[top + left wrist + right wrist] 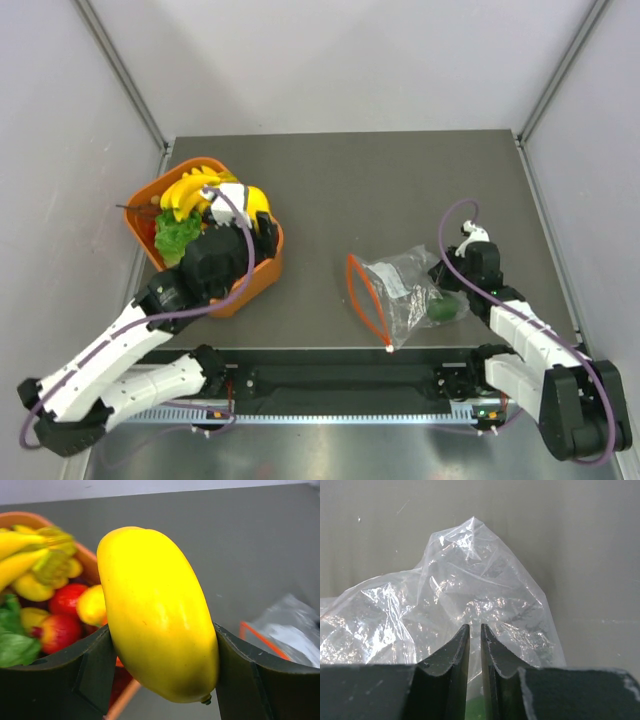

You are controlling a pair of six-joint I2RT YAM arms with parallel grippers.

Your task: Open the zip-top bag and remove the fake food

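The zip-top bag (400,285) lies crumpled right of centre, its orange-red zip strip (360,295) hanging open toward the left. A small dark green fruit (446,308) sits inside its right end. My right gripper (450,275) is at that end; in the right wrist view (475,627) its jaws are pinched nearly together on the clear plastic (470,580), with green (476,712) showing below. My left gripper (245,208) is shut on a yellow oval fruit (155,605) and holds it above the orange basket's right part.
The orange basket (255,282) stands at the left, holding a banana bunch (190,190), leafy lettuce (178,236) and red and yellow fruits (65,600). The bag also shows in the left wrist view (295,630). White walls enclose the grey table (340,190).
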